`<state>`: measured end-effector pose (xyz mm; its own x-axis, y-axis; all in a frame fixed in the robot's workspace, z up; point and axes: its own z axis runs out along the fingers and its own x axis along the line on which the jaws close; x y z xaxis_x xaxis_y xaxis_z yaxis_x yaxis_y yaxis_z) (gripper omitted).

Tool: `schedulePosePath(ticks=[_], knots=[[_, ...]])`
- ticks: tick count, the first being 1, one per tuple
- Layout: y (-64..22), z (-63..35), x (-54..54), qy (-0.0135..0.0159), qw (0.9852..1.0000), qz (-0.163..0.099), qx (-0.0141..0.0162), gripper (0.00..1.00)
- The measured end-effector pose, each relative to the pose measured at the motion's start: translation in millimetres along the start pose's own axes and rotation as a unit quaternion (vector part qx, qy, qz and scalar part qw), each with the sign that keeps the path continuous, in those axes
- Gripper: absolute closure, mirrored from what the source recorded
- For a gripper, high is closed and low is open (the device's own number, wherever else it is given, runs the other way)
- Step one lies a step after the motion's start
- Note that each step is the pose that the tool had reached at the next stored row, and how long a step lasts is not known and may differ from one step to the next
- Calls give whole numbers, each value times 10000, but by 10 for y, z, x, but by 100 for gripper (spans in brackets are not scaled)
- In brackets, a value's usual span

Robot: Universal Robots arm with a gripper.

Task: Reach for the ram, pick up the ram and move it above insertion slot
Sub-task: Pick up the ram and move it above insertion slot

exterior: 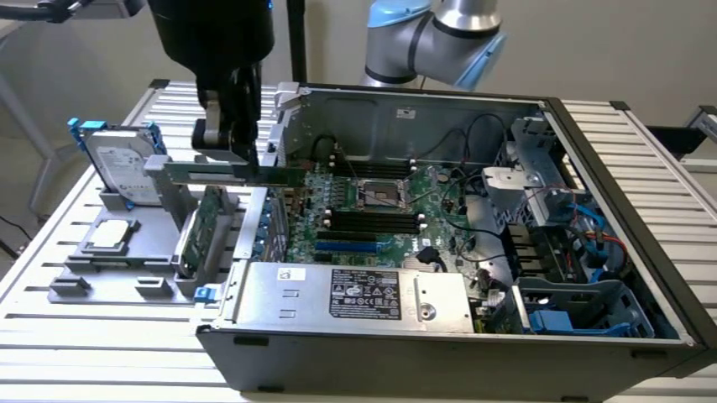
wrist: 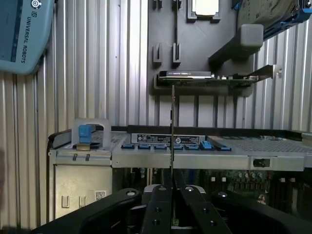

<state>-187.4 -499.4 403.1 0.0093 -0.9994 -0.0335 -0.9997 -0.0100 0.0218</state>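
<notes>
over the case's edge on the exterior view's left, the gripper (exterior: pixel 230 151) is clenched on the ram (exterior: pixel 233 173), lifted off the holder tray (exterior: pixel 112 264); it isn't above the motherboard's slots (exterior: pixel 364 220) yet.

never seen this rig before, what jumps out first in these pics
The open computer case with its green motherboard dominates the exterior view. At its left edge, the black gripper holds the ram, a thin green stick, lifted above the grey parts holder, where a hard drive stands.
</notes>
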Motion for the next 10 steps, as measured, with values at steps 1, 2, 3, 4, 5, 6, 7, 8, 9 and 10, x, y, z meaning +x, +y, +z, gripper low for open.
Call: schedulePosePath(ticks=[1,2,3,4,5,6,7,8,9,10], knots=[[-49,-1,-6,-1,10000,0,0,87],[-94,-2,-12,-1,10000,-1,0,87],[-136,-2,-20,-1,10000,-1,0,87],[-175,-3,-30,0,10000,0,0,87],[-212,-3,-43,-1,10000,0,0,87],[-246,-4,-55,0,10000,0,0,87],[-281,-4,-69,0,10000,0,0,87],[-314,-4,-84,0,10000,-1,0,87],[-350,-5,-100,0,10000,-1,0,87],[-381,-5,-116,0,10000,0,0,87]])
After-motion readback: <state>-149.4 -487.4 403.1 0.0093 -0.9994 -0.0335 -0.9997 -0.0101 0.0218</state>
